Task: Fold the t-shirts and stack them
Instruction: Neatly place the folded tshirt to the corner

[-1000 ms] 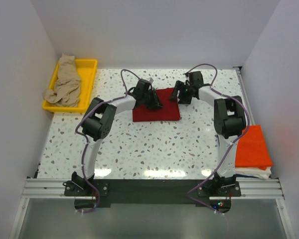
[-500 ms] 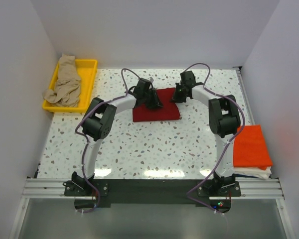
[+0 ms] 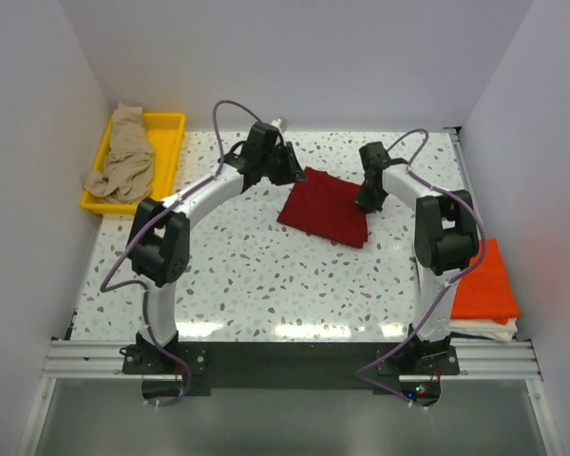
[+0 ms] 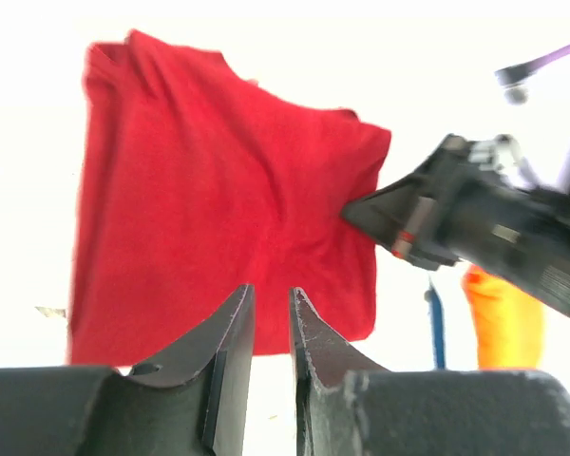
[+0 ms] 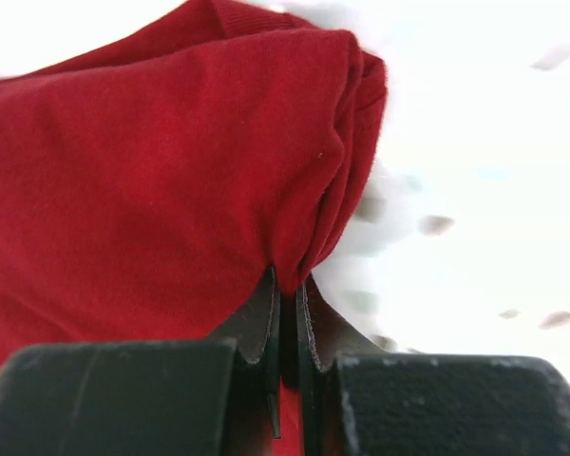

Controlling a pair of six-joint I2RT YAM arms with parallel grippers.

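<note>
The dark red t-shirt [image 3: 325, 215] lies folded and skewed on the speckled table [image 3: 256, 275]. My right gripper [image 3: 368, 201] is shut on its right edge; in the right wrist view the red cloth [image 5: 171, 180] bunches into the closed gripper [image 5: 285, 277]. My left gripper [image 3: 293, 171] hovers by the shirt's back left corner, jaws a narrow gap apart with nothing between them [image 4: 271, 291], the red shirt [image 4: 218, 209] beyond. The orange t-shirt [image 3: 483, 280] lies folded on the white one [image 3: 480, 331] at the right edge. The tan t-shirt [image 3: 123, 161] is crumpled in the tray.
The yellow tray [image 3: 168, 120] stands at the back left corner. White walls close in the table on three sides. The right arm's purple cable [image 3: 408, 138] loops above the back edge. The orange stack [image 4: 503, 323] shows behind the right arm in the left wrist view.
My right gripper closed on the red shirt's right edge and pulled it right, turning it askew. My left gripper came off the shirt and rose above the table.
</note>
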